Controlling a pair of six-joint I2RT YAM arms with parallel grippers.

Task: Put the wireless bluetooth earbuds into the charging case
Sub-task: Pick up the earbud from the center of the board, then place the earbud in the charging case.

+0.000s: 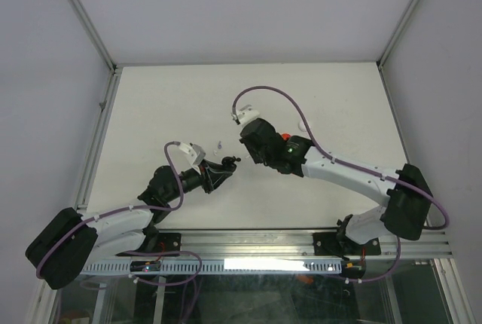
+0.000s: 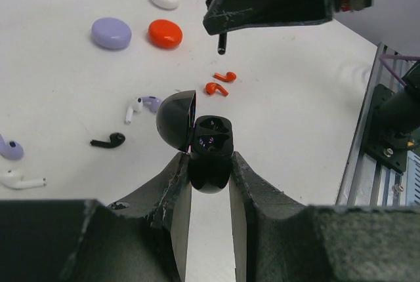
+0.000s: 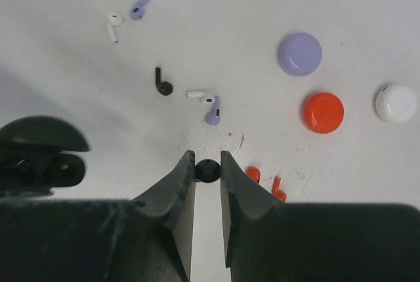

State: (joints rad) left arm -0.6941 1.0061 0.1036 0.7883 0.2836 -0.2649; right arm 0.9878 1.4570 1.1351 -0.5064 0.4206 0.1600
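I'm watching the left gripper [image 2: 209, 164] closing its fingers [image 2: 177, 190] snugly on the base of a black case [image 2: 210, 143], holding it off the table [image 1: 188, 98] with its lid [image 2: 176, 121] hinged open to one side. Its two wells are empty.

The right gripper [image 3: 206, 159] is hanging close by, its fingers [image 3: 186, 183] nearly together and pinching a black bud [image 3: 207, 171]. From the left wrist view the stem of that bud is poking down below the fingers, near the open case but apart from it.

The other buds are lying loose on the table. A second black bud [image 3: 161, 82] is resting alone. A white one [image 3: 199, 94] and a lavender one [image 3: 212, 113] are lying touching each other. Another white [image 3: 113, 25] and lavender [image 3: 139, 6] pair are sitting farther off, slightly apart. Two red buds [image 3: 253, 174] are lying side by side just beside the right fingers.

Three shut cases are sitting beyond them, the lavender [image 3: 300, 53] and red [image 3: 323, 112] near each other and the white [image 3: 396, 103] just past the red.
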